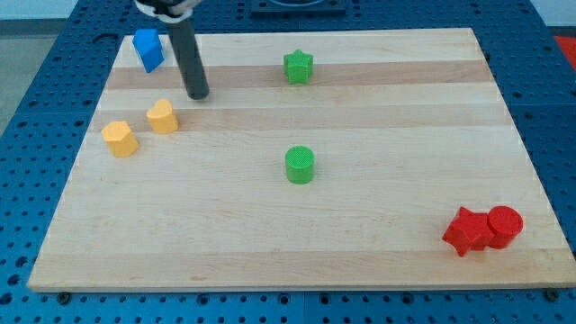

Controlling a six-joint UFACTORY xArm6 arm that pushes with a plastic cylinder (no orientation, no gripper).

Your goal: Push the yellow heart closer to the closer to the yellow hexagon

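The yellow heart [162,117] lies on the wooden board at the view's left, a short gap to the right of the yellow hexagon [119,139] and slightly higher in the view. My tip [198,94] rests on the board up and to the right of the heart, a small gap away from it and not touching it. The dark rod rises from the tip toward the view's top.
A blue block [148,49] sits at the top left corner, just left of the rod. A green star [298,67] is at top centre and a green cylinder [300,165] at mid-board. A red star [466,231] and red cylinder [504,226] touch at bottom right.
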